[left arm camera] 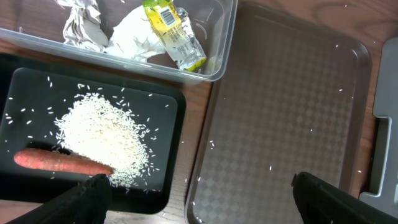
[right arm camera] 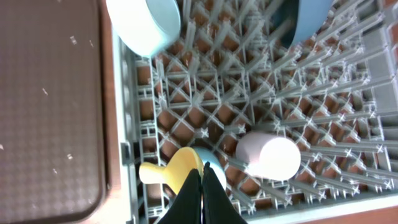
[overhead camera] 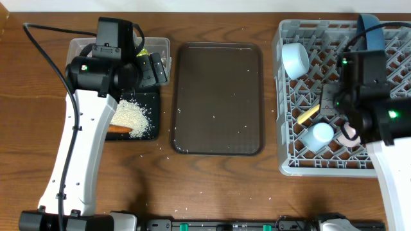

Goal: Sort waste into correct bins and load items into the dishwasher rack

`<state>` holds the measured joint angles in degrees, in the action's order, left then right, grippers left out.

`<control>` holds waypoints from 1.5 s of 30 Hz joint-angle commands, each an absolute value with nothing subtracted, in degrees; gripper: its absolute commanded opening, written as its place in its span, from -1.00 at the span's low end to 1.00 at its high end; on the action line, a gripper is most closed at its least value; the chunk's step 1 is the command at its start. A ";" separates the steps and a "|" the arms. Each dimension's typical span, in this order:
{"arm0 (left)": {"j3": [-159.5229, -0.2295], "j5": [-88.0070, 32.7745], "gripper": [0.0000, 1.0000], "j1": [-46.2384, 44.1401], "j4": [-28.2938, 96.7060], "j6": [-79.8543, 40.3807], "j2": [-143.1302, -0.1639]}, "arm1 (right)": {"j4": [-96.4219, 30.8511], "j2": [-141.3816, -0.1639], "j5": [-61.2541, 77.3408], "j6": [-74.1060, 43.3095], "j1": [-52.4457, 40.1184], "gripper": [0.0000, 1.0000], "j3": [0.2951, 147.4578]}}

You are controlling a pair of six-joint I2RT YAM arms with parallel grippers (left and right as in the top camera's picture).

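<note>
The clear tub (left arm camera: 217, 68) holds crumpled white paper (left arm camera: 130, 34) and the yellow-green wrapper (left arm camera: 174, 34). The black tray (left arm camera: 168, 186) in front of it holds a rice pile (left arm camera: 106, 134) and the carrot (left arm camera: 56, 162). My left gripper (left arm camera: 199, 199) is open and empty, above the gap between the black tray and the brown tray. The grey rack (overhead camera: 286, 163) holds the light blue bowl (right arm camera: 146, 22), dark blue plate (right arm camera: 308, 18), pink cup (right arm camera: 270, 155) and light blue cup (right arm camera: 214, 163). My right gripper (right arm camera: 202, 180) is shut on the yellow spoon, just over the light blue cup.
The brown serving tray (overhead camera: 218, 96) lies between the bins and the rack, with a few stray rice grains on it. More grains lie on the wooden table near its front left corner. The rack's edge shows in the left wrist view (left arm camera: 388, 124).
</note>
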<state>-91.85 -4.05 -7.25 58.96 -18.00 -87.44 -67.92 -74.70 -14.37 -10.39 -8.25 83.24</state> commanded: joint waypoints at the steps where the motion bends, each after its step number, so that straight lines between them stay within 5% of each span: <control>1: -92.12 -3.18 0.91 -7.31 59.11 -17.85 -87.59 | -69.41 -77.71 -14.46 -10.63 -7.92 -0.98 83.35; 23: -92.12 -3.16 0.91 -7.31 59.11 -17.85 -87.59 | -64.05 -96.60 -9.78 -6.98 -12.19 -0.97 83.35; 28: -92.09 -3.16 0.91 -7.31 59.11 -17.85 -87.59 | -60.53 -97.62 -9.82 -6.98 -12.19 -0.12 83.35; 30: -92.12 -3.18 0.91 -7.31 59.11 -17.85 -87.59 | -59.00 -97.38 -9.82 -6.98 -12.19 0.04 83.74; 45: -92.12 -3.16 0.91 -7.31 59.11 -17.85 -87.59 | -67.24 -91.48 -4.49 -6.98 -13.13 0.38 100.97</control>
